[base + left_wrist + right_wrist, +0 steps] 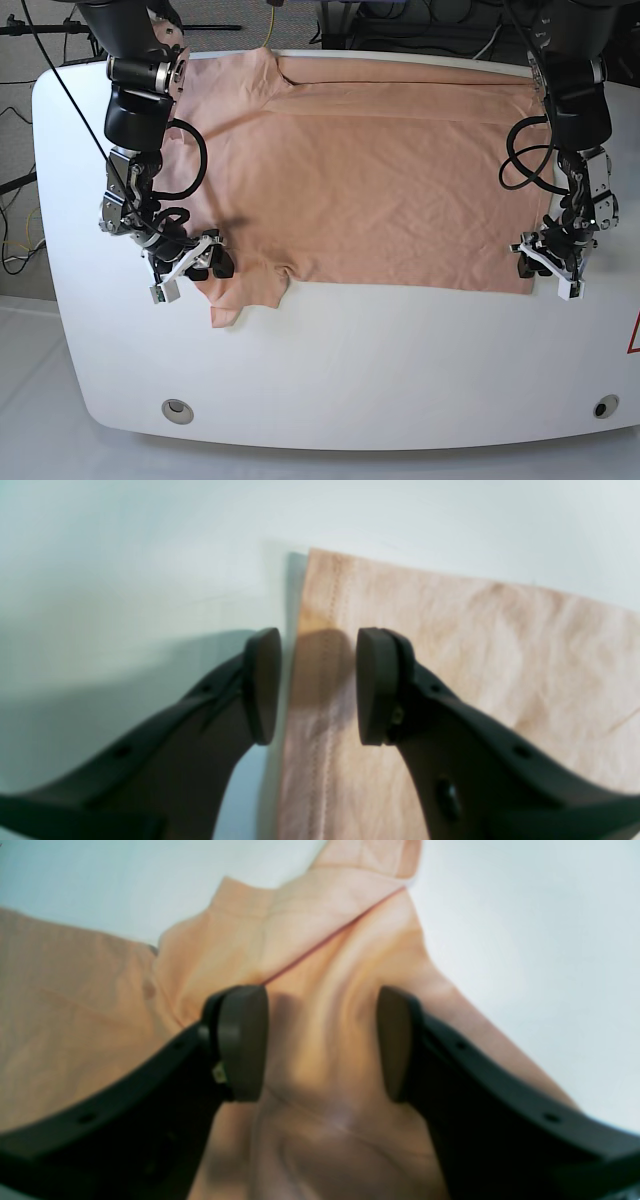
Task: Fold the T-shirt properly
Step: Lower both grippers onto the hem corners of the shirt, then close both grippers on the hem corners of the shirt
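Observation:
The peach T-shirt (pixel 370 190) lies spread flat and wrinkled on the white table (pixel 350 360), with no smiley print showing. My left gripper (pixel 545 266) is at its lower right corner. In the left wrist view the left gripper (pixel 317 685) is open and straddles the stitched hem edge (pixel 325 630), one finger over bare table and one over the T-shirt (pixel 475 645). My right gripper (pixel 212 262) is at the near sleeve on the left. In the right wrist view the right gripper (pixel 322 1042) is open, with its fingers either side of a raised fold of the T-shirt's sleeve (pixel 320 965).
The table's rounded front edge has two round holes, one (pixel 177 408) at the left and one (pixel 601 407) at the right. Cables (pixel 420 30) and stands crowd the space behind the back edge. Bare white table (pixel 125 555) lies beside the hem.

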Action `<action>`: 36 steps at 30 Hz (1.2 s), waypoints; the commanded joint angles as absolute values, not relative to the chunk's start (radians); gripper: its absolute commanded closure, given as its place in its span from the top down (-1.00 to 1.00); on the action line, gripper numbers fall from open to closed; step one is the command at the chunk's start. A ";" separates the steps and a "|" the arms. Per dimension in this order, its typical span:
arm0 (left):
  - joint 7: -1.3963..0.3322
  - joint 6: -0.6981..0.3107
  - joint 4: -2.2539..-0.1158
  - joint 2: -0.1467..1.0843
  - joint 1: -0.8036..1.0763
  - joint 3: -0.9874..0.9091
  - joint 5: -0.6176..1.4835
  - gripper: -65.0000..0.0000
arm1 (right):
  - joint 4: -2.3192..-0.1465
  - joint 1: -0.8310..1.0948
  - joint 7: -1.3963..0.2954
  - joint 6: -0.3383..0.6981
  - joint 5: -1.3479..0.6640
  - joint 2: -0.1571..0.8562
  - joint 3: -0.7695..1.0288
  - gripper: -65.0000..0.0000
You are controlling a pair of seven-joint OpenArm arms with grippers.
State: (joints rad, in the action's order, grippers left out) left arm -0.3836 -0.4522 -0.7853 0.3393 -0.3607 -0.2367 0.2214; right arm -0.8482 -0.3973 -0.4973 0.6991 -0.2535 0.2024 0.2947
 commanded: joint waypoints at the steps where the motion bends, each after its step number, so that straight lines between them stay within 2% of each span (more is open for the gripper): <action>1: -0.392 -0.455 -0.782 0.354 -0.379 -0.235 0.220 -0.26 | -0.863 -0.420 -0.500 0.698 -0.245 0.209 0.293 0.03; 7: -0.390 -0.455 -0.782 0.355 -0.380 -0.233 0.219 -0.24 | -0.861 -0.425 -0.497 0.698 -0.242 0.210 0.293 0.03; 11: -0.387 -0.455 -0.779 0.356 -0.381 -0.232 0.218 -0.33 | -0.860 -0.423 -0.495 0.698 -0.244 0.210 0.294 0.03; 13: -0.382 -0.456 -0.785 0.357 -0.374 -0.234 0.222 -0.53 | -0.860 -0.412 -0.503 0.698 -0.247 0.209 0.294 0.04; 17: -0.382 -0.455 -0.786 0.358 -0.374 -0.233 0.223 -0.79 | -0.859 -0.413 -0.504 0.698 -0.247 0.209 0.293 0.04; 21: -0.382 -0.457 -0.782 0.358 -0.372 -0.233 0.223 -0.95 | -0.860 -0.411 -0.505 0.698 -0.249 0.210 0.294 0.04; 36: -0.390 -0.450 -0.799 0.368 -0.353 -0.230 0.226 -1.00 | -0.856 -0.415 -0.509 0.698 -0.242 0.209 0.293 0.03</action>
